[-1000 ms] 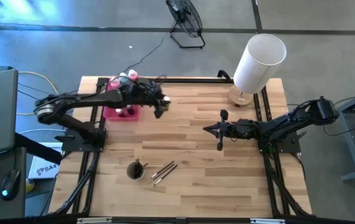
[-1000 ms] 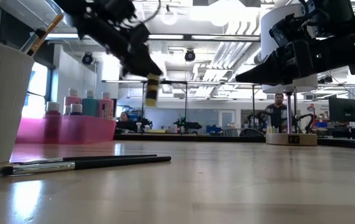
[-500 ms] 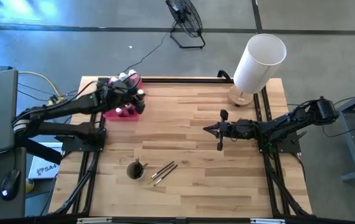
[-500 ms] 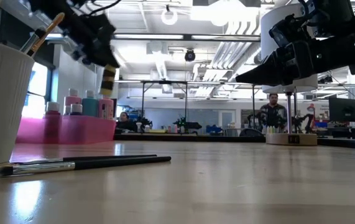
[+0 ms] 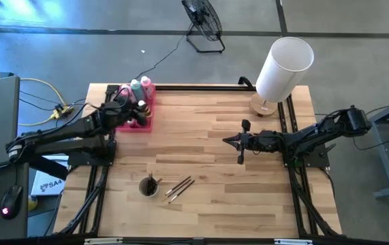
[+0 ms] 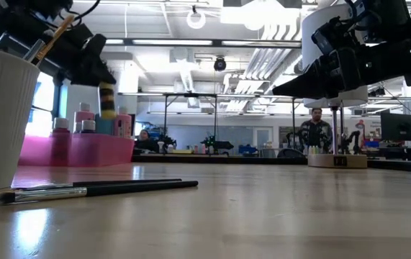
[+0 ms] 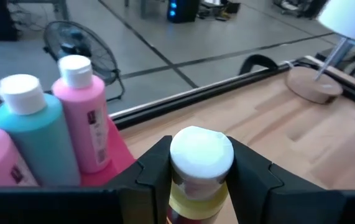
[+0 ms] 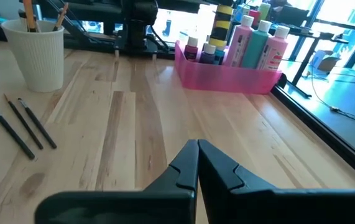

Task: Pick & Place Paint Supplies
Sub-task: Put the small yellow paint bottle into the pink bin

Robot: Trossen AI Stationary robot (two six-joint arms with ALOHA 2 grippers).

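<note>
a small paint pot (image 7: 200, 171) with a white cap and a yellow band sits between the two fingers of the left gripper (image 7: 201, 167), which squeeze it from both sides. in the low view the pot (image 6: 107, 100) hangs in the air above the pink tray (image 6: 75, 150). from above, the left gripper (image 5: 137, 111) is over the tray (image 5: 143, 126) at the far left part of the table (image 5: 208, 143).

in the tray stand a teal bottle (image 7: 35, 140) and two pink bottles (image 7: 87, 124), all with white caps, and some tiny pots (image 8: 203, 53).

three thin brushes (image 5: 179, 188) lie flat on the wood near a white cup (image 5: 148, 186) that has more brushes in it.

the right gripper (image 8: 197, 151) waits over the right side of the table with its fingers shut tight and nothing in them. a big white lampshade (image 5: 284, 68) stands at the far right corner.
</note>
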